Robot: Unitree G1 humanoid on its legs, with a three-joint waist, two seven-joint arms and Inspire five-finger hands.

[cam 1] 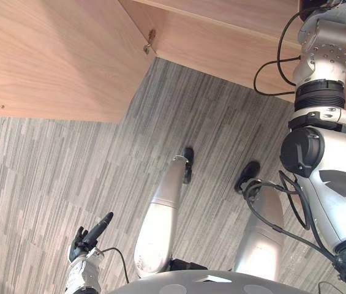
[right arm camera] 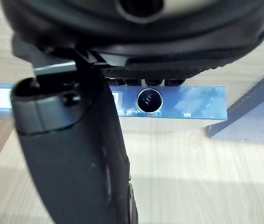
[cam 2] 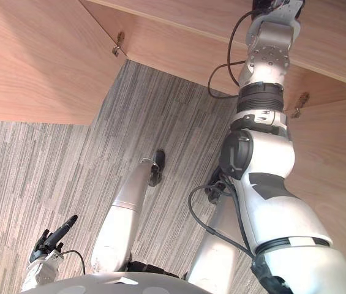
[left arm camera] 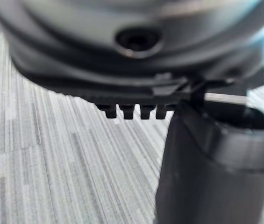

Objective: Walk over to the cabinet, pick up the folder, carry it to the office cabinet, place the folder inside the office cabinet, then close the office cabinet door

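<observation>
A blue folder [right arm camera: 178,100] rests on the pale wooden shelf [right arm camera: 192,158] inside the office cabinet, its spine with a round finger hole facing my right hand [right arm camera: 75,154]. That hand hovers just short of the spine, fingers straight, holding nothing. My right arm [cam 1: 319,73] reaches up into the cabinet at the upper right of the eye views. The cabinet's left door [cam 1: 50,55] stands swung open. My left hand [cam 1: 84,242] hangs low at my left side over the carpet, fingers relaxed and empty.
A second blue folder [right arm camera: 258,112] lies at an angle beside the first. The cabinet's right door [cam 2: 338,165] also stands open, with a hinge [cam 2: 299,101] near my arm. Grey striped carpet [cam 1: 68,165] covers the floor below.
</observation>
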